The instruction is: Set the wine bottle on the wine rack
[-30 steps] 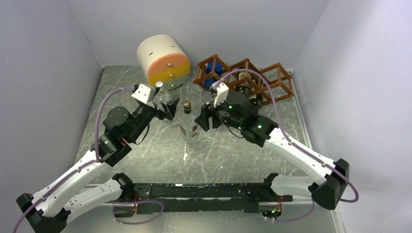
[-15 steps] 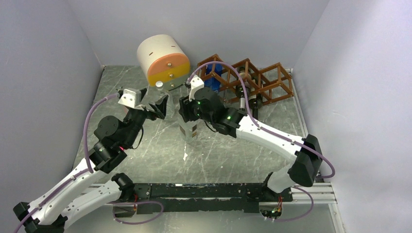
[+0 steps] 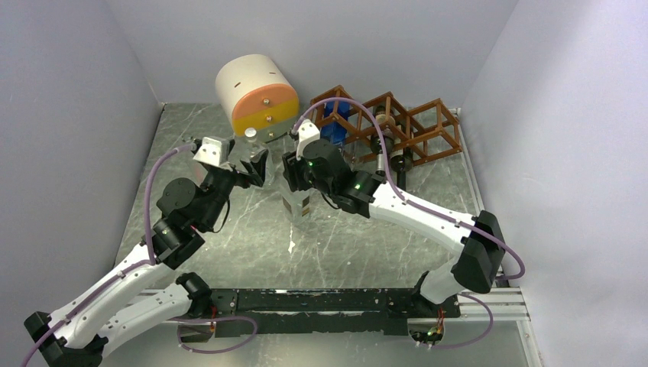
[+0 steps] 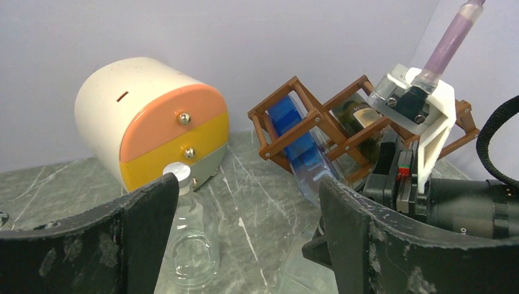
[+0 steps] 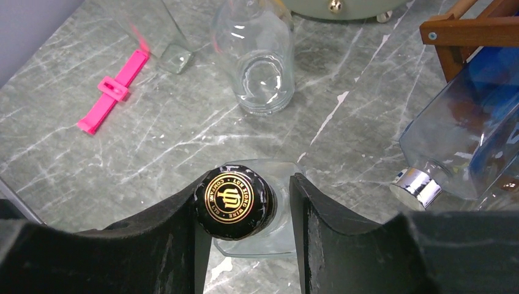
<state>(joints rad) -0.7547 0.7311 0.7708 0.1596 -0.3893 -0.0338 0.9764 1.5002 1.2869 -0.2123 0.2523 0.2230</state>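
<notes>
The wine bottle, clear and square-bodied with a black gold-stamped cap, stands upright mid-table. My right gripper reaches over it from the right. In the right wrist view the right gripper straddles the cap: the left finger touches it, while a narrow gap remains at the right finger. My left gripper hovers open just left of the bottle, and the left wrist view shows this gripper with nothing between its fingers. The wine rack, a reddish-brown lattice, stands at the back right.
A cream-and-orange drawer unit sits at the back. A clear round bottle with a white cap stands before it. A blue bottle and a dark bottle lie in rack cells. A pink clip lies on the marble table.
My right arm swung left over the wine bottle and its jaws narrowed round the cap. The left gripper drew back to the left, staying open.
</notes>
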